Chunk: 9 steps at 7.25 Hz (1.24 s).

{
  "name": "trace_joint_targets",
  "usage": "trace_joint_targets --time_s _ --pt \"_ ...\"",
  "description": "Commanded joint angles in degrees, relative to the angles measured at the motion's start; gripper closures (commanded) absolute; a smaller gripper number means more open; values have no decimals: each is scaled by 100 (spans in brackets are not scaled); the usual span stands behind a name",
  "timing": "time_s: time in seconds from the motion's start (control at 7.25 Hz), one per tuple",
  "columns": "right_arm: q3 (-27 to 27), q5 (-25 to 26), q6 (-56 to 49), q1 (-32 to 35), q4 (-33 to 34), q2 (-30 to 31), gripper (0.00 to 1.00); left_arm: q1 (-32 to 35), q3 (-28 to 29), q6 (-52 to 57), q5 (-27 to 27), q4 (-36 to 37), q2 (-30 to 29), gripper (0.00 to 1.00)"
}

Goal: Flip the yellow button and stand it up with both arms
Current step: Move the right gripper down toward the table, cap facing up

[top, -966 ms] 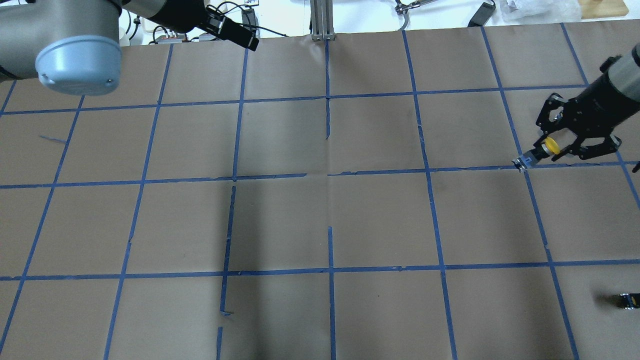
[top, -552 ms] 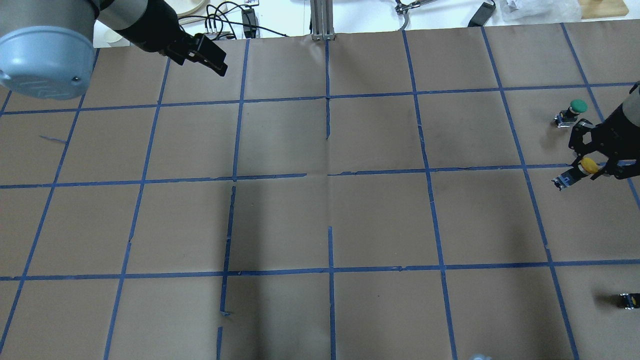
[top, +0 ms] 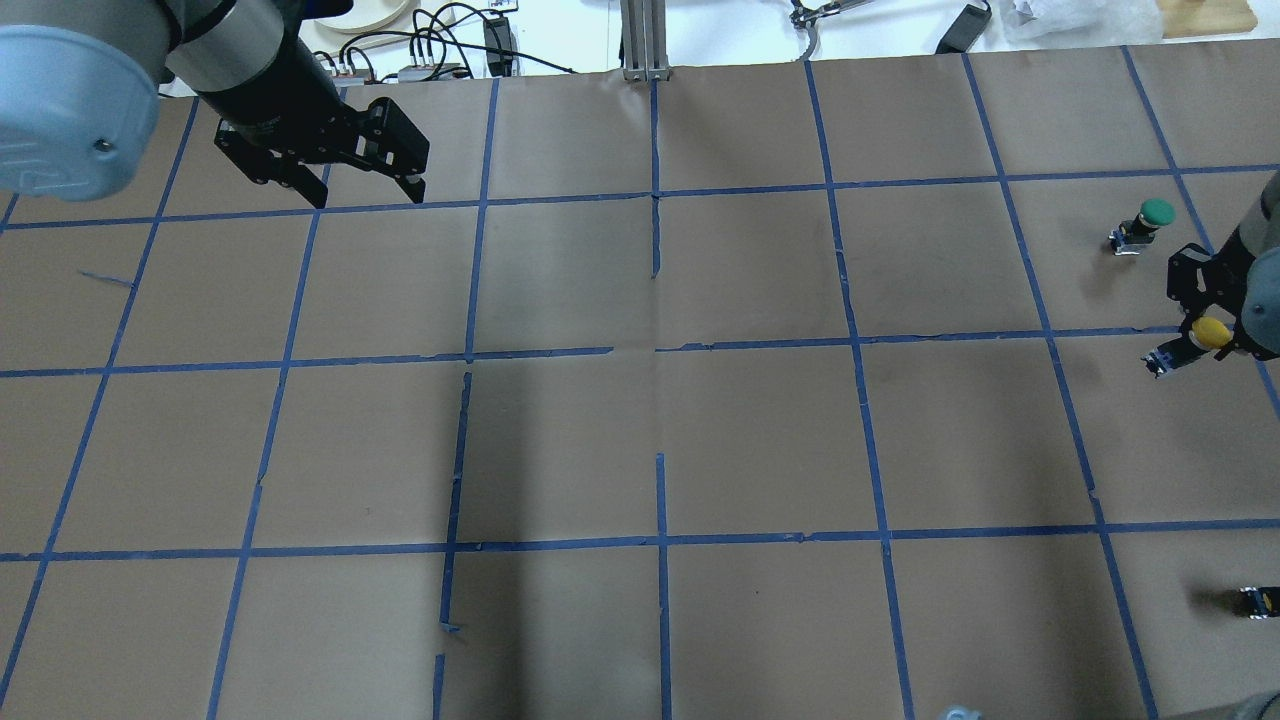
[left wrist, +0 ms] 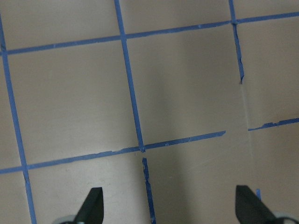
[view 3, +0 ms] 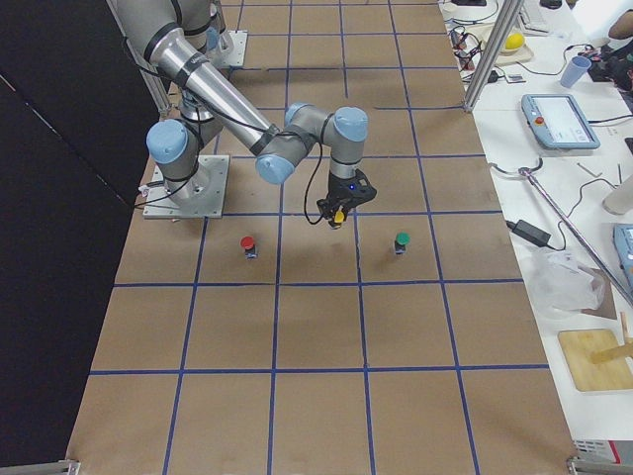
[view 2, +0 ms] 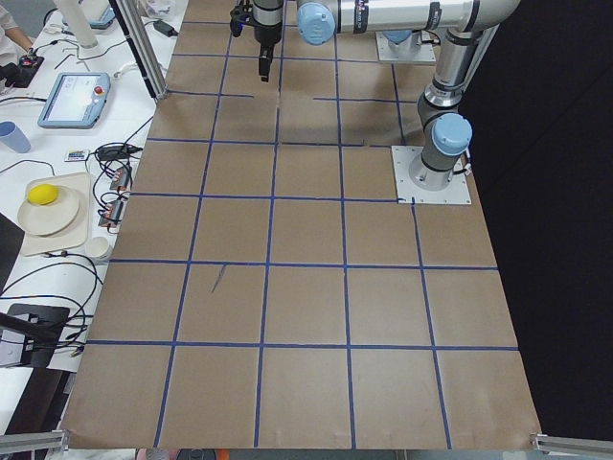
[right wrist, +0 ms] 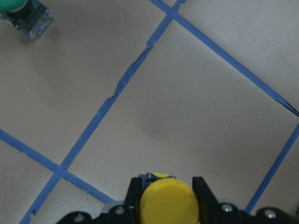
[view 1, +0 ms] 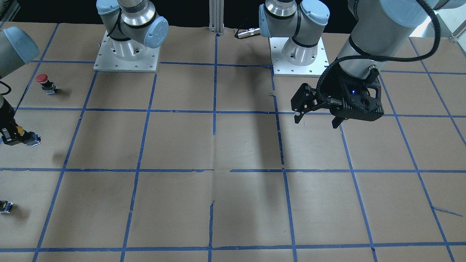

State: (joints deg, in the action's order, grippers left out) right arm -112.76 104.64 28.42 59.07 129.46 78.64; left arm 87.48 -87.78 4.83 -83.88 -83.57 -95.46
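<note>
The yellow button [top: 1209,332] is clamped by its cap in my right gripper [top: 1205,325] at the table's far right, lifted off the paper. Its black-and-grey body [top: 1166,359] sticks out sideways. It also shows in the front view [view 1: 19,130], the right side view [view 3: 339,215] and the right wrist view [right wrist: 168,203], between the black fingers [right wrist: 135,192]. My left gripper [top: 367,196] is open and empty, hanging above the far left of the table. It also shows in the front view [view 1: 316,122] and the left wrist view [left wrist: 170,205].
A green button [top: 1150,220] stands just beyond the right gripper. A red button [view 1: 43,80] stands near the right arm's base. A tiny dark part with a yellow spot [top: 1255,600] lies at the near right edge. The table [top: 660,420] is brown paper with a blue tape grid.
My right gripper carried the yellow button further right and slightly nearer, uncovering the green button. My left arm swung in from beyond the far edge to above the table.
</note>
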Motion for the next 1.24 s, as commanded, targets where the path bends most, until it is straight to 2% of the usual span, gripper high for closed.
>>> trace_joint_targets --time_s 0.0,0.14,0.28,1.1 --pt "-9 469 128 0 273 -216 94 -29 32 -333 -127 -299 27 0" --pt "17 521 337 0 290 -330 93 -30 24 -351 -381 -326 27 0" --pt "9 539 600 0 473 -401 92 -30 -11 -352 -374 -326 36 0" --pt "-9 557 629 0 466 -612 87 -12 -20 -352 -383 -326 97 0"
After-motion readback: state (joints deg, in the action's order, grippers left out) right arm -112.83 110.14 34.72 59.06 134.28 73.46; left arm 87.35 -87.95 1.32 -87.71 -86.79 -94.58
